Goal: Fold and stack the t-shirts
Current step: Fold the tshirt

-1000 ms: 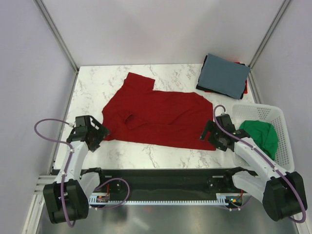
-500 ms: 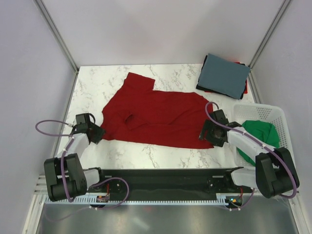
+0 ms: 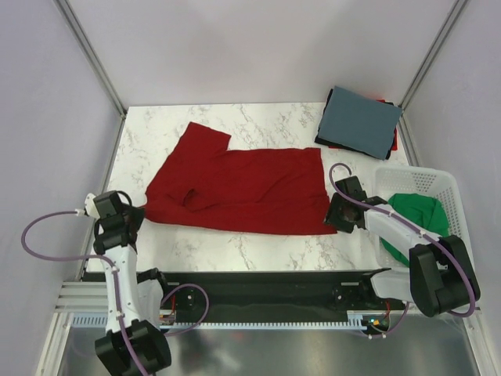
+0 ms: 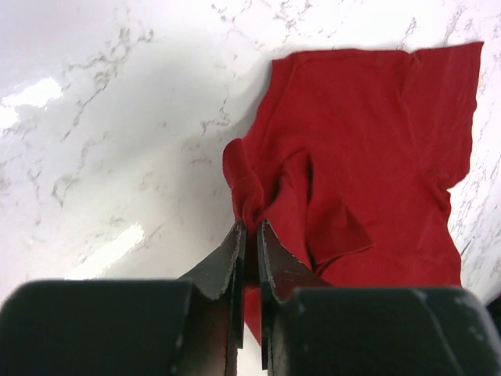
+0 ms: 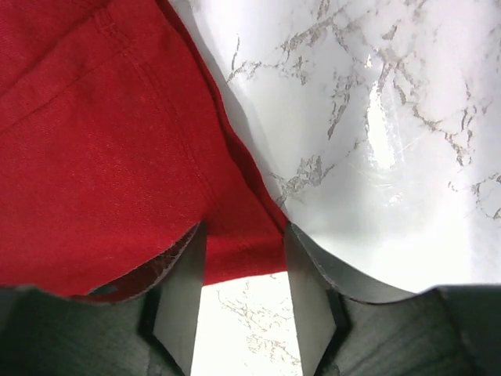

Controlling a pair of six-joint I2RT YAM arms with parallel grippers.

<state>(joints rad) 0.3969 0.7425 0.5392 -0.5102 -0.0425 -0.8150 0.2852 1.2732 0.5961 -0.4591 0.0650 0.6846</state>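
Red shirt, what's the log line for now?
left fingers: shut on red shirt | right fingers: open at its corner | fold: not started

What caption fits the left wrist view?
Left gripper pinches a bunched edge of the red t-shirt on the marble table.

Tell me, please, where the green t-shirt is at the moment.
In the top external view, the green t-shirt lies bunched inside the white basket on the right, right of the red t-shirt and on the near side of the folded slate-blue t-shirt.
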